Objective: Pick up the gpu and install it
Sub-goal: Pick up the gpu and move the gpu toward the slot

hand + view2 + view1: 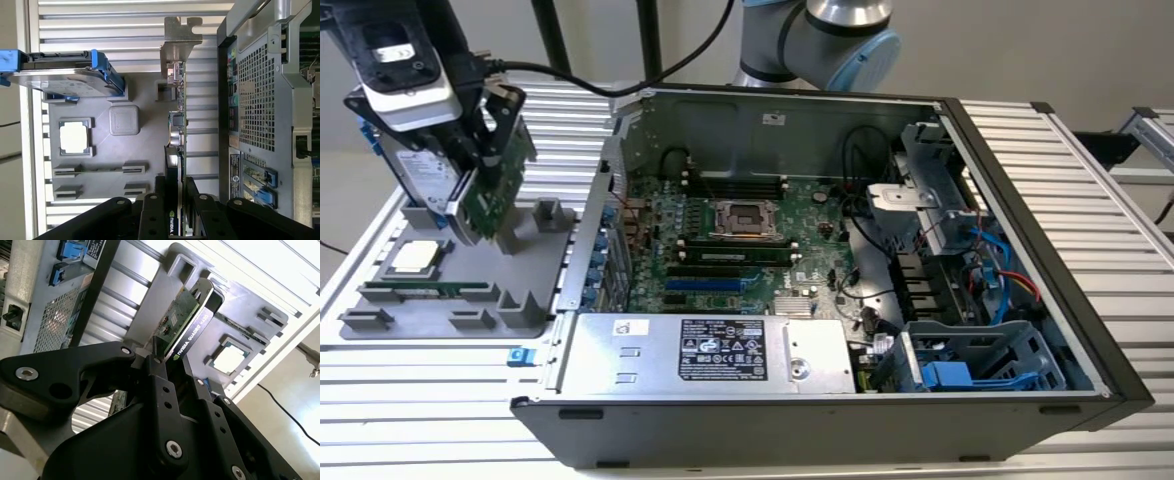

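Gripper (pixel 170 357) fingers are clamped on the gpu (pixel 187 322), held on edge (green board one face, black shroud the other, silver bracket endmost) over the gray tray (pixel 467 262), at the exterior view's left beside the computer case (pixel 787 420); its gripped edge is hidden.

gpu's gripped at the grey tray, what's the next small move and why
Probably a short straight lift. The fingers are shut on the gpu, and its lower edge is already above the posts of the grey tray, but it should clear the case wall before any sideways travel toward the open case.
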Controlling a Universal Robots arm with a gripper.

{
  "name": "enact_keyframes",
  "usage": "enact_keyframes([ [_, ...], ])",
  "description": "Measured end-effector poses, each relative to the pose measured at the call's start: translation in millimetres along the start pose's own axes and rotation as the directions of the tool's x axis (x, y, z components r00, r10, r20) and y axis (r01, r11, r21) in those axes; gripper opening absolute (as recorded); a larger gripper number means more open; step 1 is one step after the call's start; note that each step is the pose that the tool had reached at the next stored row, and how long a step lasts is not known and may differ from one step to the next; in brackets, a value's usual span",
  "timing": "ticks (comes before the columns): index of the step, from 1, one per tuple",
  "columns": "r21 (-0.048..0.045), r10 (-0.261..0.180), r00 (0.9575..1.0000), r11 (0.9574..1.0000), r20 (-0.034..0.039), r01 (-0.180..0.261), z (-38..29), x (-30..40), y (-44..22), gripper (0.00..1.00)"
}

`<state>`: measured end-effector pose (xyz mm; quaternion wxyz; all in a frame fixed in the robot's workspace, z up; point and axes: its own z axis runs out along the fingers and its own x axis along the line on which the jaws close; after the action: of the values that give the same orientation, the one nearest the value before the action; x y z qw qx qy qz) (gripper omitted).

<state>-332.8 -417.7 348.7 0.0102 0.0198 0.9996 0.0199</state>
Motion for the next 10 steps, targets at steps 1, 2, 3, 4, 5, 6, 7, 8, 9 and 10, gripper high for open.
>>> enact_keyframes([
  [1,0.0000,0.000,1.0000,1.0000,0.0000,0.000,-0.3,0.0,0.0,0.00],
  [2,0.0000,0.000,1.0000,1.0000,0.0000,0.000,-0.6,0.0,0.0,0.00],
  [3,0.0000,0.000,1.0000,1.0000,0.0000,0.000,-0.9,0.0,0.0,0.00],
  [4,0.0000,0.000,1.0000,1.0000,0.0000,0.000,-1.2,0.0,0.0,0.00],
  [5,-0.0001,0.000,1.0000,1.0000,0.0001,0.000,-1.6,0.0,0.1,0.00],
  [6,-0.0001,0.000,1.0000,1.0000,0.0001,0.000,-2.0,0.0,0.1,0.00],
  [7,-0.0001,0.000,1.0000,1.0000,0.0001,0.000,-2.4,-0.1,0.1,0.00],
  [8,-0.0001,0.000,1.0000,1.0000,0.0000,0.000,-2.8,-0.1,0.1,0.00],
  [9,0.0000,0.000,1.0000,1.0000,0.0000,0.000,-3.3,-0.1,0.1,0.00],
  [10,-0.0001,0.000,1.0000,1.0000,0.0000,0.000,-3.8,-0.1,0.2,0.00],
])
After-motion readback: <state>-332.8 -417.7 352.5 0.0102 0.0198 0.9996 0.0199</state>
